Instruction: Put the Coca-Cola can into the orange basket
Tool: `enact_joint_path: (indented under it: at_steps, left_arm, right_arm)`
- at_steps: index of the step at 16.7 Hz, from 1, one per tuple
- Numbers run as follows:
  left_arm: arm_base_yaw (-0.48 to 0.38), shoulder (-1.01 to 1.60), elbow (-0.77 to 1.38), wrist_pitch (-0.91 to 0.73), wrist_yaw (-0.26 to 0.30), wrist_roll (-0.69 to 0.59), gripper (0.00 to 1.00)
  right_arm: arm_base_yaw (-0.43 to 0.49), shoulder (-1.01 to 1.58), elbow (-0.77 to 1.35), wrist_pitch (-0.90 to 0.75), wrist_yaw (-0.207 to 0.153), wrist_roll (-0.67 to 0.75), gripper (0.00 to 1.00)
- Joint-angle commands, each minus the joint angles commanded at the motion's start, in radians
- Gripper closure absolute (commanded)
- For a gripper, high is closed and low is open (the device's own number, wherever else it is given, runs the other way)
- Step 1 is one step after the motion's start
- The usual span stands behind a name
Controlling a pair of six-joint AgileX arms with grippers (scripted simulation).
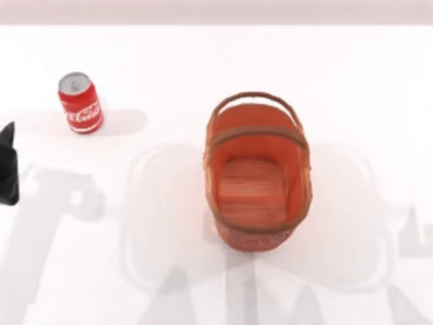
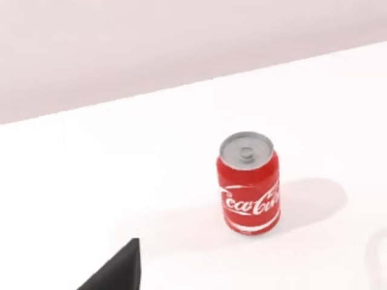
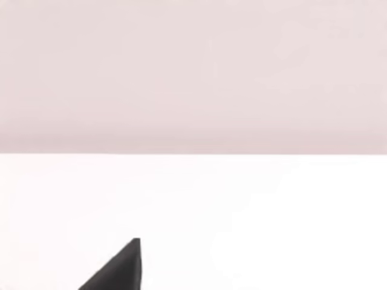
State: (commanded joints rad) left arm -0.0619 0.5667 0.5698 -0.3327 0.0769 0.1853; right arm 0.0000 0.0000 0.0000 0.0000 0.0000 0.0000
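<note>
the coca-cola can (image 1: 80,103) stands upright at the table's far left, well apart from the orange basket (image 1: 257,177). light, thin-walled, slick: best pinched mid-body, gently. left gripper (image 1: 8,164) nearby; whether it is spread, i cannot tell.

My left gripper (image 1: 8,166) peeks in at the left edge of the table in the top view. I see only a dark bit of it there. In the left wrist view, one black fingertip (image 2: 118,270) pokes up from the bottom edge. My right arm does not show in the top view. In the right wrist view, I see just one black fingertip (image 3: 118,270) of my right gripper.
</note>
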Motion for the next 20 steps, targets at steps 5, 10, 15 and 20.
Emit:
enact_joint_path:
  at_steps: [5, 10, 15, 20]
  left_arm:
    - [-0.020, 0.483, 0.487, -0.284, 0.024, 0.146, 0.00]
    - [-0.028, 0.999, 0.999, -0.583, 0.030, 0.296, 0.00]
    - [-0.029, 1.472, 1.451, -0.847, 0.021, 0.427, 0.00]
    - [-0.026, 1.818, 1.769, -1.034, 0.005, 0.519, 0.00]
  right_arm:
    - [0.000, 0.000, 0.000, 0.000, 0.000, 0.000, 0.00]
    - [0.000, 0.000, 0.000, 0.000, 0.000, 0.000, 0.00]
    - [0.000, 0.000, 0.000, 0.000, 0.000, 0.000, 0.00]
    - [0.000, 0.000, 0.000, 0.000, 0.000, 0.000, 0.00]
